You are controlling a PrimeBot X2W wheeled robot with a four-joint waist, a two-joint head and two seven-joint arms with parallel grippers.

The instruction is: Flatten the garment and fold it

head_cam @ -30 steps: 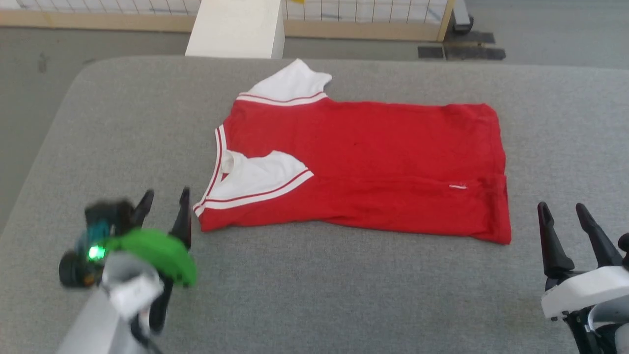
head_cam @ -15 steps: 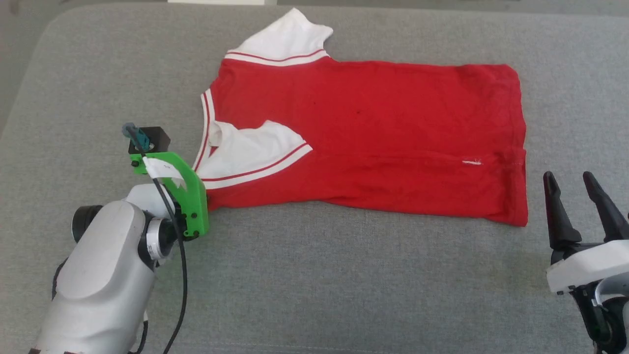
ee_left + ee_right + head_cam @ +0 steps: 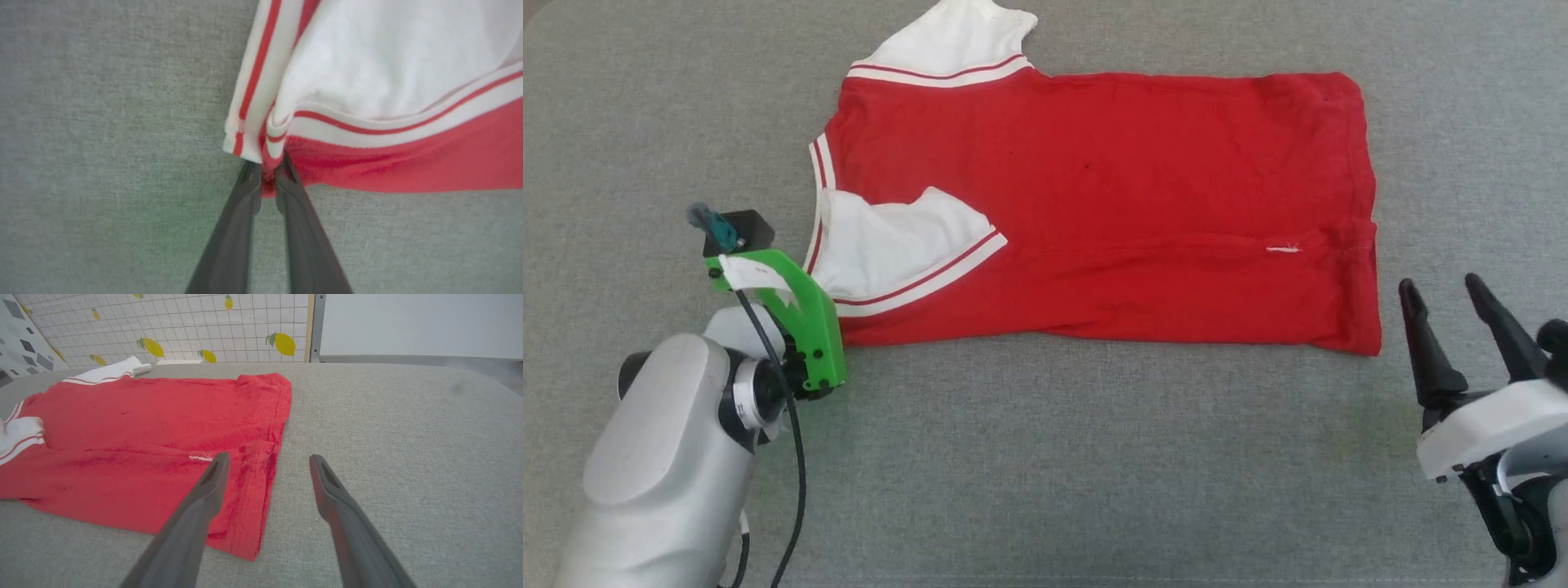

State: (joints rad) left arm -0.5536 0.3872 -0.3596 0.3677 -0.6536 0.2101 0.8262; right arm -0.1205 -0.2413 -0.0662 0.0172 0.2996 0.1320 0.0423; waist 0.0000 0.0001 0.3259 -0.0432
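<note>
Looking down from the head, the garment (image 3: 1094, 204) lies spread on the grey padded surface (image 3: 1045, 457), collar to the left and hem to the right. Its near sleeve (image 3: 898, 245) is turned in over the red body while the far sleeve (image 3: 947, 41) juts out, so I judge flattening largely done and folding barely begun. The left arm's green mount (image 3: 805, 314) sits at the near collar-side corner, and the right gripper (image 3: 1441, 286) waits spread just beside the hem corner. From the left wrist, the left gripper (image 3: 267, 173) is pinched onto that red corner below the striped trim. From the right wrist, the fingers stand apart by the hem. A second ago the left gripper stood open, short of the cloth.
</note>
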